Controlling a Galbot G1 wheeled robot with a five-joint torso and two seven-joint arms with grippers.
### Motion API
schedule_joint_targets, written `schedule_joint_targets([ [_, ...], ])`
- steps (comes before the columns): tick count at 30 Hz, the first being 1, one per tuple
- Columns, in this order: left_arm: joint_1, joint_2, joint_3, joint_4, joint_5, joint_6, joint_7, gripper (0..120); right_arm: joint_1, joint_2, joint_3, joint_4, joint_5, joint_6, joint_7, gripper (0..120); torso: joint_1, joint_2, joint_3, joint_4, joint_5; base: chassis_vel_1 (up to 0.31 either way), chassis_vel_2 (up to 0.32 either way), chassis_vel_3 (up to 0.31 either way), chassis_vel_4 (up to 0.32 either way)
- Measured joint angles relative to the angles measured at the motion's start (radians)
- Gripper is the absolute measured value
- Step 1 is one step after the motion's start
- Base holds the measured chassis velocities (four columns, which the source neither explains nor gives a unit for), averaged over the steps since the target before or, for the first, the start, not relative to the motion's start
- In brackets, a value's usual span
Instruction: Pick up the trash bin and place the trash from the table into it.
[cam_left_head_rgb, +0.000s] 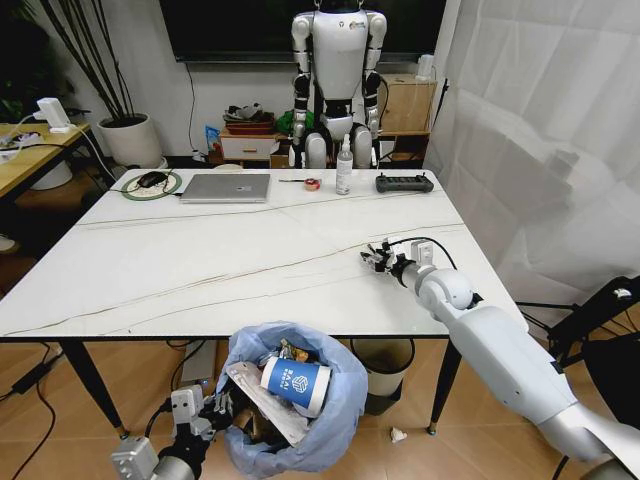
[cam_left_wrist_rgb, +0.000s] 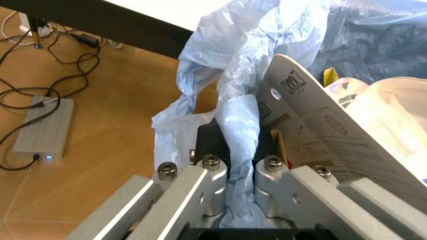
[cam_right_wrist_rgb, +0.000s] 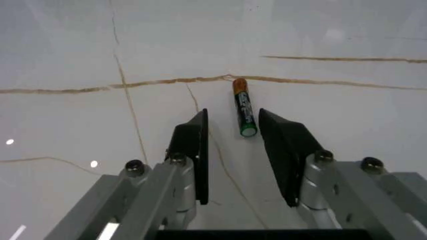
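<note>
A: Head view: bench (cam_left_head_rgb: 200, 270), white marble; trash bin (cam_left_head_rgb: 330, 420) below its near edge, left claw (cam_left_wrist_rgb: 237, 172) clamped on the blue bag.
B: Cup (cam_left_head_rgb: 297, 385) inside, lettering reads BAAI.
A: Right claw (cam_right_wrist_rgb: 233, 150) partly open over battery (cam_right_wrist_rgb: 243, 107), long axis pointing away.

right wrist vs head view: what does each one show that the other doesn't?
Right wrist alone: a small battery lying on the table, just ahead of the open right gripper and between its fingertips.
Head alone: the trash bin below the table's near edge, a paper cup inside, the left gripper shut on its bag, and a laptop.
Both: the right gripper over the veined tabletop.
</note>
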Motion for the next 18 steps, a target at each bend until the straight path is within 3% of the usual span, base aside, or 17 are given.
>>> schedule_joint_targets([
  [8, -0.001, -0.001, 0.000, -0.001, 0.000, -0.001, 0.000, 0, -0.003, -0.010, -0.001, 0.006, -0.004, 0.001, 0.000, 1, 0.000, 0.000, 0.000, 0.0000, 0.0000, 0.000, 0.000, 0.000, 0.000],
  [18, -0.004, -0.002, 0.001, -0.001, -0.001, -0.001, 0.001, 0, -0.004, -0.026, 0.006, 0.054, 0.041, 0.023, -0.009, 0, 0.000, 0.000, 0.000, 0.0001, 0.0003, 0.000, 0.000, 0.000, 0.000],
])
